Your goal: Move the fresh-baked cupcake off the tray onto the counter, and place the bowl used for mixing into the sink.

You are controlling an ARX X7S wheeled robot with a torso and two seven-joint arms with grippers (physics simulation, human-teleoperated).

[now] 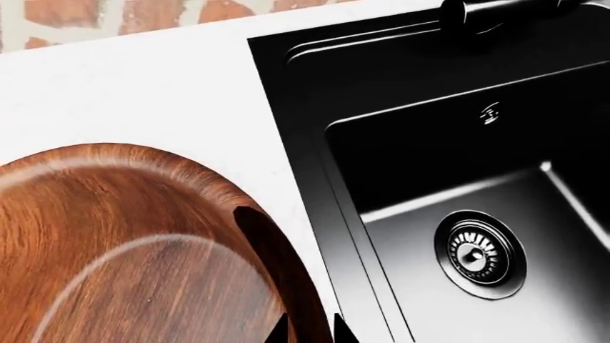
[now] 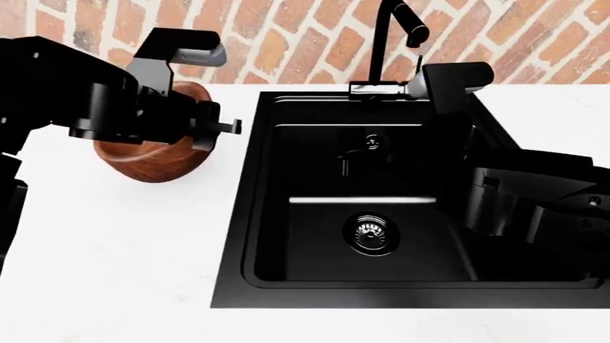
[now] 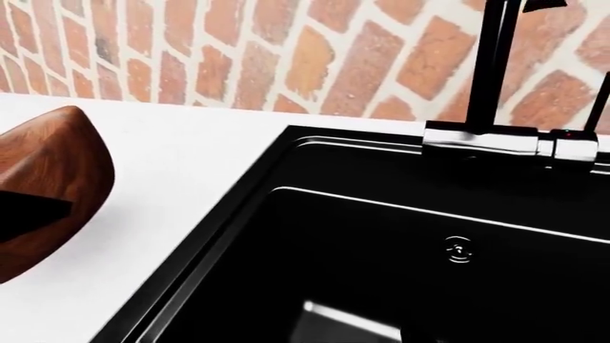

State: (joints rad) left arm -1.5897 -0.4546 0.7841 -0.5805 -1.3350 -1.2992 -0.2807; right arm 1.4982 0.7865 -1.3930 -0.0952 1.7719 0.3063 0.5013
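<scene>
The reddish-brown wooden bowl (image 1: 124, 243) is tilted over the white counter (image 2: 124, 243), just left of the black sink (image 2: 250, 214). My left gripper (image 1: 310, 332) is shut on the bowl's rim, one fingertip inside and one outside. In the head view the left gripper (image 2: 211, 128) is at the bowl's (image 2: 153, 163) sink-side edge. The bowl also shows in the right wrist view (image 3: 53, 164). My right arm (image 2: 533, 193) hangs over the sink's right side, and its jaws do not show clearly. The cupcake and the tray are out of view.
The sink has a round metal drain (image 2: 372, 234) and an overflow hole (image 1: 490, 113). A black gooseneck faucet (image 2: 386, 36) stands at its back edge, in front of the red brick wall (image 2: 286, 43). White counter (image 1: 143, 93) lies left of the basin.
</scene>
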